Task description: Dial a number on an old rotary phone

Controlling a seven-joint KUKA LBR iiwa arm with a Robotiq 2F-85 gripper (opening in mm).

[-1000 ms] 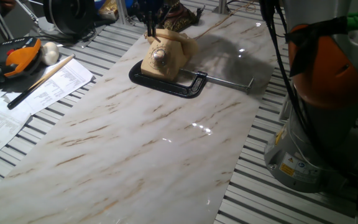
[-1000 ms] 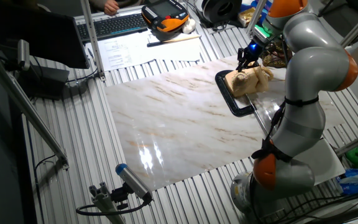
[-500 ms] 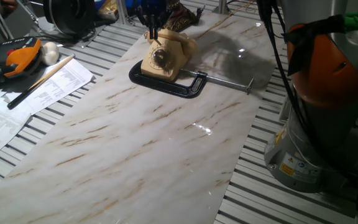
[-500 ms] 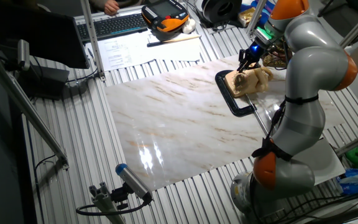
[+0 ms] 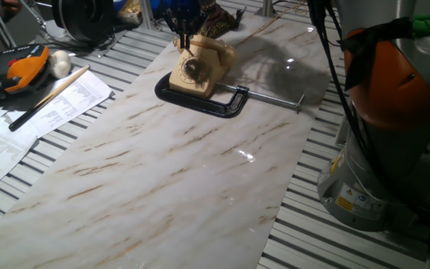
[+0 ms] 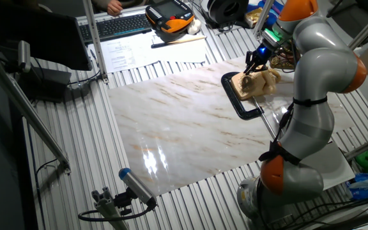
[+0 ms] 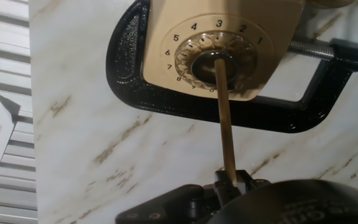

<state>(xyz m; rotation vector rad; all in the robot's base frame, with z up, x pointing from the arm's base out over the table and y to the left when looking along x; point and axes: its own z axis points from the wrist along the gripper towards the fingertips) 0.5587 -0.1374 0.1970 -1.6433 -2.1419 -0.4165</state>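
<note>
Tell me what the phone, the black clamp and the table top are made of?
The phone looks like smooth cream plastic, with a shiny, metal-looking dial. The clamp seems to be cast metal: black with a grainy, speckled skin. The table top looks like polished marble, pale with brown veins and glare, though it could be printed.

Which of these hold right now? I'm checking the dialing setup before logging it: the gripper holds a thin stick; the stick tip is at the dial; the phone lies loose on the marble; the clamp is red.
1. The gripper holds a thin stick: true.
2. The stick's tip is at the dial of the old rotary phone: true.
3. The phone lies loose: false, it sits inside the C-clamp.
4. The clamp is red: false, it is black.
</note>
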